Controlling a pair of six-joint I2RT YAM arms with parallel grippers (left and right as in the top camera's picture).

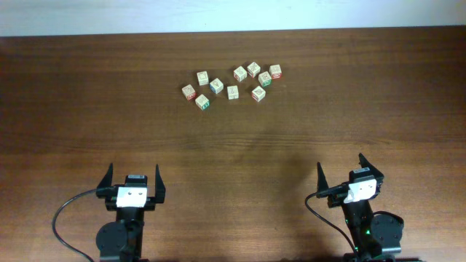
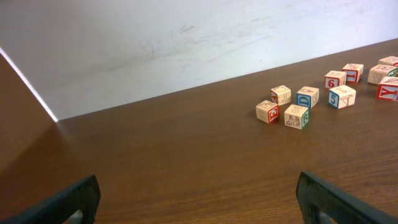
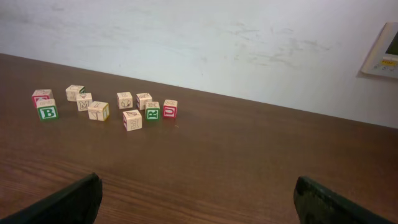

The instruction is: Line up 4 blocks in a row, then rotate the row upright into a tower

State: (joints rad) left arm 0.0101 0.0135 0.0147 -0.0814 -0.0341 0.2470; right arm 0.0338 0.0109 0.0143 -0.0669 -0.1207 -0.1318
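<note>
Ten letter blocks (image 1: 233, 92) sit bunched near the worktop's (image 1: 73, 109) far edge, with the left gripper (image 1: 135, 170) and right gripper (image 1: 340, 161) both spread wide, empty, by the near edge.

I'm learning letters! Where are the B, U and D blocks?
B block (image 3: 46, 112), right wrist view, green lettered front face.
U block (image 3: 170, 110), right wrist view, red lettered front face.
D block (image 2: 306, 98), left wrist view, blue lettered front face.

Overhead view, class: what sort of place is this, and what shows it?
Probably a robotics test bench: a wooden table against a plain white wall, left gripper and right gripper mounted at its edge, and letter blocks set out.
</note>
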